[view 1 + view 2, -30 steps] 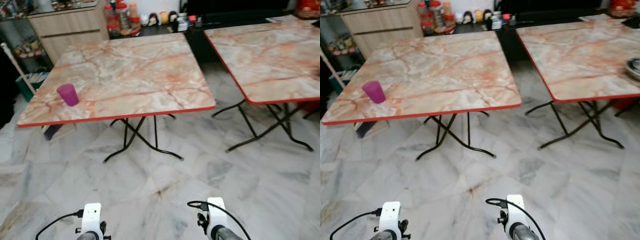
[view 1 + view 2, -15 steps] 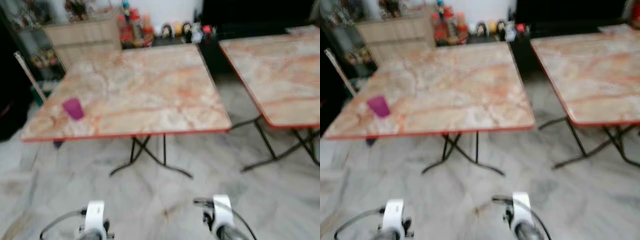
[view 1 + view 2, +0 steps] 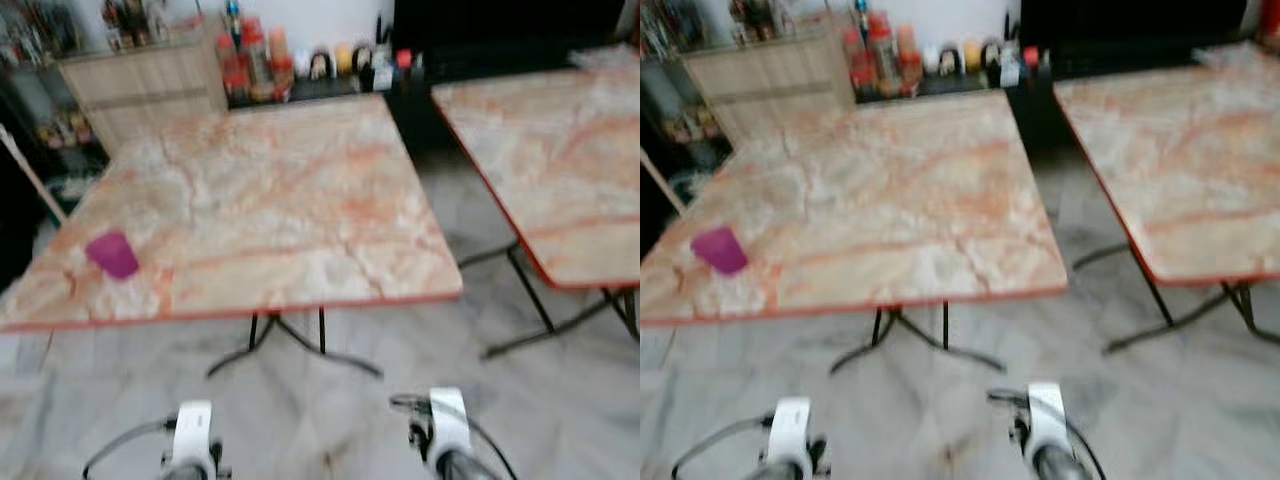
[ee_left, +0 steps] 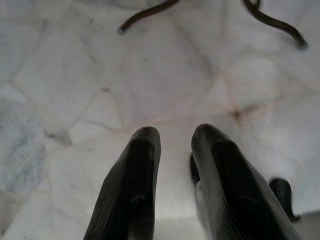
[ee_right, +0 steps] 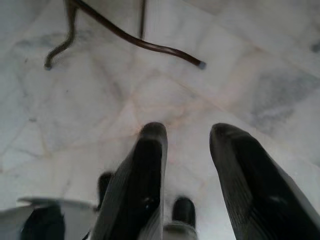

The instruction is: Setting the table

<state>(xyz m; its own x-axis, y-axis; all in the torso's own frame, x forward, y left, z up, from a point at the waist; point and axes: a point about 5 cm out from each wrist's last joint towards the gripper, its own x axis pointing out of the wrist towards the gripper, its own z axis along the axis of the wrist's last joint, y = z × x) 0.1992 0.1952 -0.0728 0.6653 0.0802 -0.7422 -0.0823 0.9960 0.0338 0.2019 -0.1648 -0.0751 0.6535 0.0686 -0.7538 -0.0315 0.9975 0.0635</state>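
Approach step, probably. Purple cup (image 3: pixel 112 254) at frame left on the near tabletop (image 3: pixel 280 190). Left end effector (image 4: pixel 172 137) and right end effector (image 5: pixel 187 135) parted, empty, over floor. Best squared up before reaching.

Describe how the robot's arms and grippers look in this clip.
In the head views each arm ends in a white wrist block over a grey, silvery cylinder, with a black cable looping off it: left arm, right arm. The left gripper and right gripper each have two long black fingers, rounded at the tips, with finely ribbed inner faces.
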